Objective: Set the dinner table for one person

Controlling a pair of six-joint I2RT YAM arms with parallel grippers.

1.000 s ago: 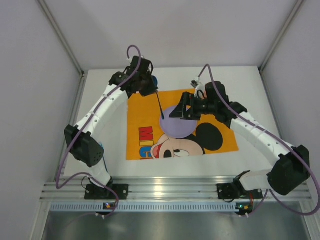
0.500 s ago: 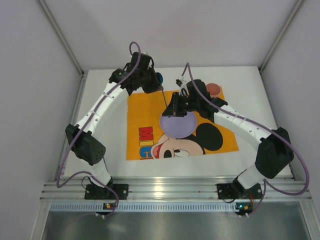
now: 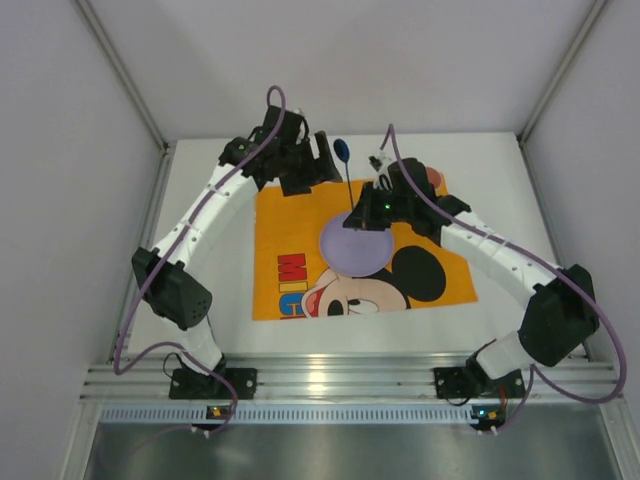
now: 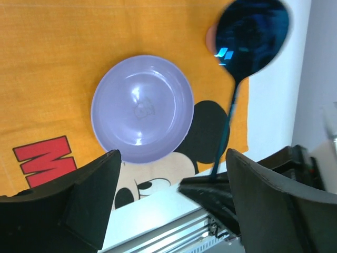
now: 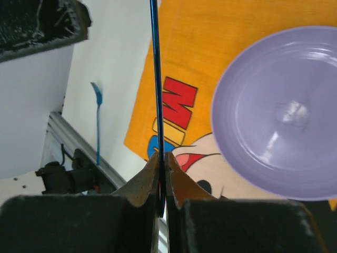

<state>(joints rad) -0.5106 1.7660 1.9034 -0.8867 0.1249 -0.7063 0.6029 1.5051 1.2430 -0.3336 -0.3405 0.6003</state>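
Note:
A dark blue spoon (image 3: pixel 342 153) is held above the orange Mickey Mouse placemat (image 3: pixel 280 225) on the white dinner table (image 3: pixel 200 190). My right gripper (image 3: pixel 356 214) is shut on the lower end of its thin handle (image 5: pixel 155 79), the two fingers (image 5: pixel 179 182) pinching it edge-on. My left gripper (image 3: pixel 325 160) stands open just left of the spoon's bowl (image 4: pixel 253 34), its fingers (image 4: pixel 100 179) wide apart and touching nothing. A lilac plate (image 3: pixel 357 243) lies on the placemat below both grippers, also plain in the left wrist view (image 4: pixel 142 108).
A pink round thing (image 3: pixel 432 177) shows behind the right arm at the placemat's far right corner. A thin light-blue utensil (image 5: pixel 97 124) lies on the white table left of the placemat. The metal rail (image 3: pixel 320 385) runs along the near edge.
My right gripper has shut on the spoon's handle, and my left gripper has opened and let the spoon go. The spoon now stands a little further right.

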